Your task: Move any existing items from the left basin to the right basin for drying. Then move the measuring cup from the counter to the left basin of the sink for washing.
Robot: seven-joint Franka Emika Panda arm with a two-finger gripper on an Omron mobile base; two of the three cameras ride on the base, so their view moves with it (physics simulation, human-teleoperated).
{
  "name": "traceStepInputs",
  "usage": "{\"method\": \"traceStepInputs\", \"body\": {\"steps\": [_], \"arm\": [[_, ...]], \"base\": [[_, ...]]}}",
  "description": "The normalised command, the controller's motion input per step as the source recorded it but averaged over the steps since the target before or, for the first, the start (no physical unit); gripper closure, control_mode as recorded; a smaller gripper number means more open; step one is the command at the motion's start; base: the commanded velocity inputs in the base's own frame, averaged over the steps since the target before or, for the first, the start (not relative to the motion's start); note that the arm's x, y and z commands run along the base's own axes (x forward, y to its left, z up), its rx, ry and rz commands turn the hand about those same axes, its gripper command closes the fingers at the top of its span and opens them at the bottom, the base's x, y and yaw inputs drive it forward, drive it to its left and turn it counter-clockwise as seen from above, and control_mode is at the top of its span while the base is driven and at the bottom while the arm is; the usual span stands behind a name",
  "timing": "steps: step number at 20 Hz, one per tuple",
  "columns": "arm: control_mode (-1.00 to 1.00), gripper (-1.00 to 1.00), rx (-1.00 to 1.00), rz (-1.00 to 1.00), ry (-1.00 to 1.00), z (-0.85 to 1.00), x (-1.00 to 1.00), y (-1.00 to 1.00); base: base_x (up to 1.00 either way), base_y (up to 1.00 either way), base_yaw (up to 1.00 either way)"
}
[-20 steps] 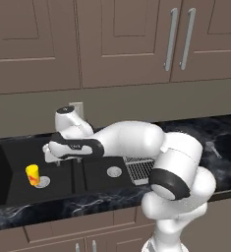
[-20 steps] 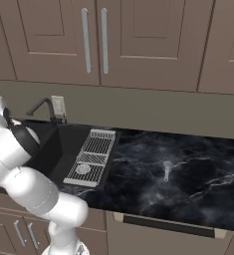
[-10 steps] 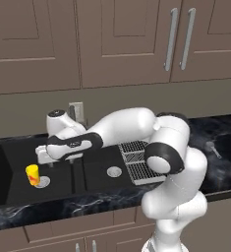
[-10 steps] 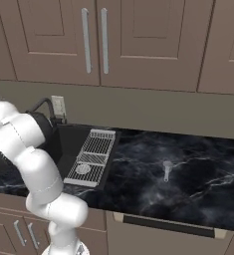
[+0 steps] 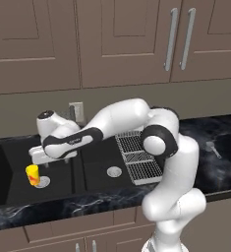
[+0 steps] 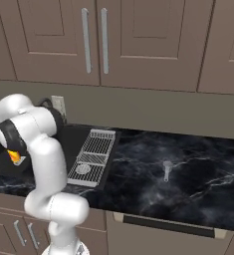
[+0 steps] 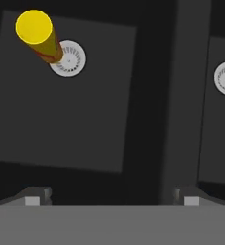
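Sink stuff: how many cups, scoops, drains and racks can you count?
Yellow cup: 1
Grey measuring scoop: 1
Silver drains: 2
White wire rack: 1
Total: 5

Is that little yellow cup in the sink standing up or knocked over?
Upright. The yellow cup stands on its orange-red end in the left basin, beside the drain.

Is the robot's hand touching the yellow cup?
Apart. In the hand view the yellow cup stands far from the open gripper, bare basin floor between them.
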Motion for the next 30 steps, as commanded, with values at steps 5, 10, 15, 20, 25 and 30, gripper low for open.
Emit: {"method": "traceStepInputs", "body": {"steps": [5,10,15,20,25,30], "arm": [[-1.0,-1.0,-0.06,-0.06,0.0,-0.19,0.06,0.09],[-1.0,-1.0,-0.03,-0.08,0.0,-0.15,0.03,0.0],[-1.0,-1.0,0.0,-0.07,-0.01,-0.06,0.02,-0.02],[-1.0,-1.0,0.0,-0.05,-0.01,-0.08,0.01,-0.02],[-1.0,-1.0,0.0,-0.01,0.0,-0.2,0.08,-0.04],[-1.0,-1.0,0.0,0.0,-0.02,-0.18,0.23,-0.05]], "base": [[0.0,0.0,0.0],[0.0,0.0,0.0],[0.0,0.0,0.0],[0.0,0.0,0.0],[0.0,0.0,0.0],[0.0,0.0,0.0]]}}
